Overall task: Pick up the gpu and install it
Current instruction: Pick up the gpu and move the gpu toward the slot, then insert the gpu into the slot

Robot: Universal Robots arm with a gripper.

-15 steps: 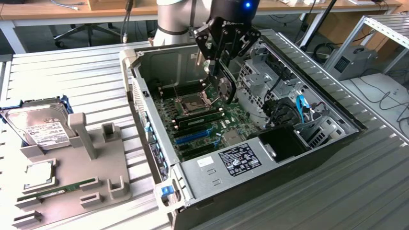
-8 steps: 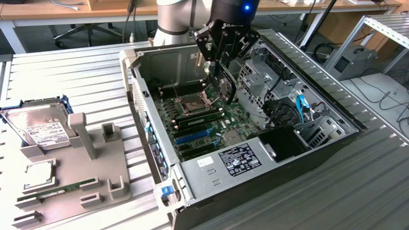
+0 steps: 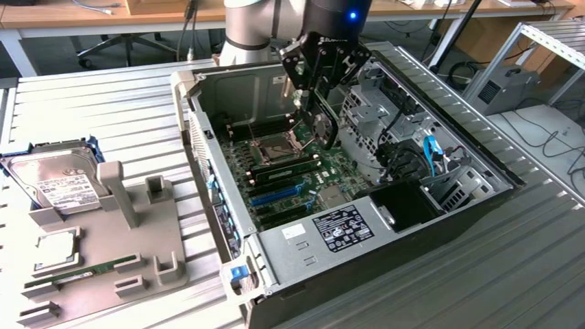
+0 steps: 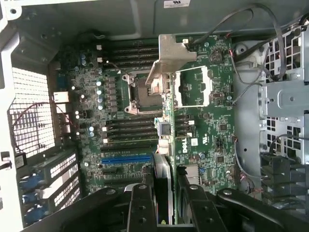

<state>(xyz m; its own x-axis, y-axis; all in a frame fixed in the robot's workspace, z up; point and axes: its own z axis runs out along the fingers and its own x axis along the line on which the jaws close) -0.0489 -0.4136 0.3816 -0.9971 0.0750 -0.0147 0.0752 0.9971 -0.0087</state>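
Note:
My gripper [image 3: 316, 110] is above the open computer case [image 3: 302, 243], shut on the gpu [image 3: 322, 131]. The card hangs below the fingers, tilted, a little above the motherboard [image 3: 292, 171] near the processor socket. In the wrist view I see the gpu [image 4: 166, 121] edge-on, its green board running away from my gripper [image 4: 166, 205] and its silver bracket [image 4: 170, 57] at the far end. The two black fingers [image 4: 140, 208] clamp the card from both sides. A blue expansion slot [image 4: 126, 158] lies on the board beside the card, apart from it.
A grey fixture [image 3: 101, 253] on the exterior view's left holds a hard drive [image 3: 57, 181], a processor [image 3: 55, 250] and a RAM stick [image 3: 78, 273]. Inside the case, a drive cage [image 3: 375, 110], cables [image 3: 429, 154] and a black box [image 3: 407, 205] crowd the exterior view's right.

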